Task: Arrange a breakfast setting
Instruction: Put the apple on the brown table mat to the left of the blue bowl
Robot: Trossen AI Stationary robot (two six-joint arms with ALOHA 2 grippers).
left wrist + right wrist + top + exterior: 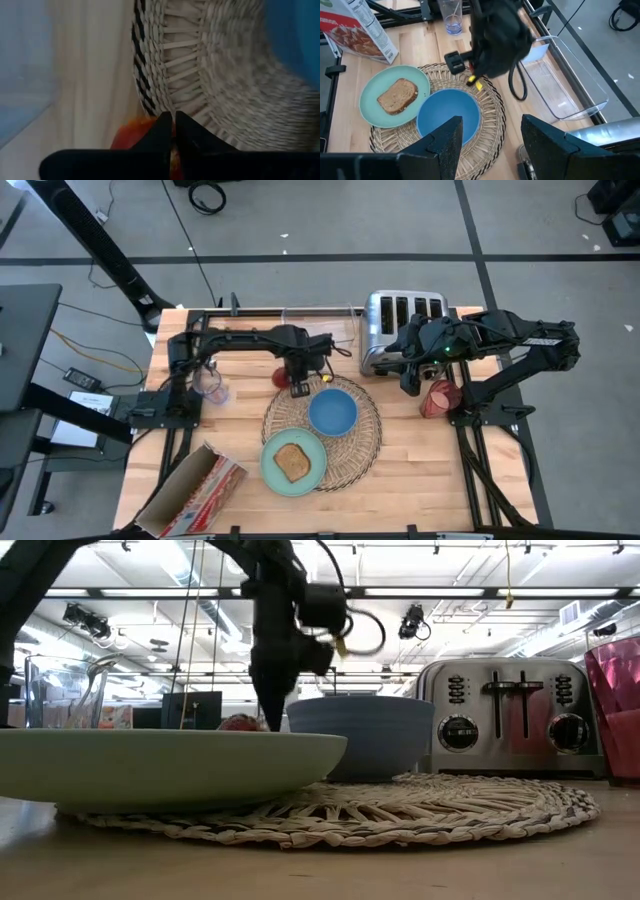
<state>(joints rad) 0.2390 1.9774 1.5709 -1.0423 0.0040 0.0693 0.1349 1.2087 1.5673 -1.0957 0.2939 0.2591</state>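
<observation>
Apple (131, 134) sits directly under the left claw (299, 388), just beside the outer edge of the woven placemat (364, 442); the claw's two fingers (160, 135) are pressed together over it, and I cannot tell if they really grip it. Next to this claw, on the placemat, stands the blue bowl (333, 412), and further from it the green plate (272, 470) carries the toast slice (292, 462). The right claw (490, 137) hangs above the counter (420, 470) with its fingers apart and nothing between them, beside the toaster (400, 315). The pink cup (436, 398) stands close below that arm.
</observation>
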